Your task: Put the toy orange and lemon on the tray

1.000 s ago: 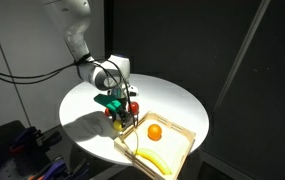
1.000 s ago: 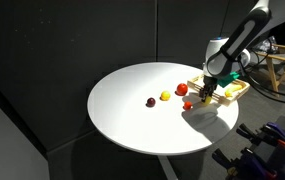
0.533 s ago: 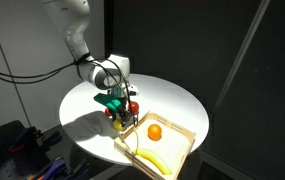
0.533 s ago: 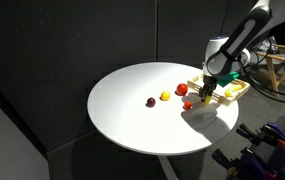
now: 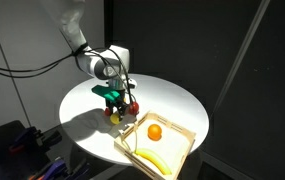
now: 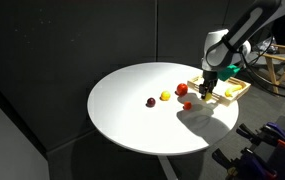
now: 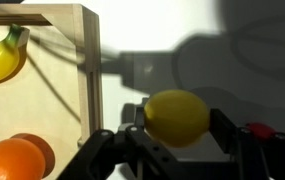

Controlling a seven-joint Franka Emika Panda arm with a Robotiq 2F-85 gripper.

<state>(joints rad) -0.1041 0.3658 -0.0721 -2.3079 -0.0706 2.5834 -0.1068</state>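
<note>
Pointing downward, the gripper (image 5: 118, 105) clamps the lemon (image 7: 177, 117), seemingly beside the tray (image 7: 90, 60).

My pincer (image 5: 116, 99) hangs over the round white table (image 5: 177, 100), near the tray's far corner. The tray (image 5: 172, 124) sits at the table's near edge and holds the toy orange (image 5: 154, 131) and a banana (image 5: 150, 157). A small red fruit (image 5: 132, 104) lies just beside my fingers.
</note>
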